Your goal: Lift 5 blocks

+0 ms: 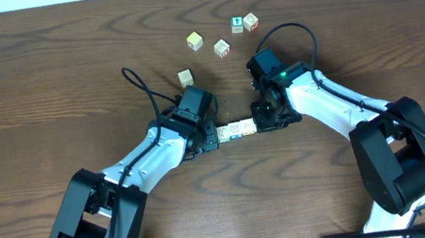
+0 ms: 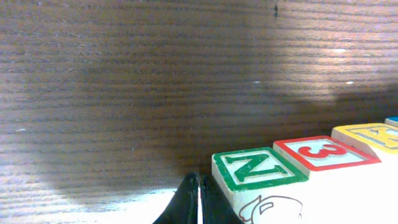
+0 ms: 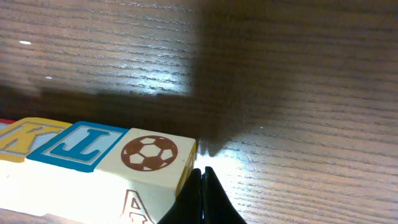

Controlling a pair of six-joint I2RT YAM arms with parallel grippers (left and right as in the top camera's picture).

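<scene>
Our left gripper (image 1: 216,135) and right gripper (image 1: 258,123), both closed on nothing, butt the end edges of the blocks (image 1: 238,128). Bare table (image 1: 21,98) lies around, and the loose cubes (image 1: 222,47) sit well apart.

Overhead: fixed above the table (image 1: 21,98), looking straight down, far enough to take in the whole work area. Row of blocks (image 1: 237,129) sits at frame centre. Left wrist: low, very close, skimming the wood; same row (image 2: 267,171) lower right. Right wrist: likewise, from the opposite end; row (image 3: 93,155) lower left.
</scene>
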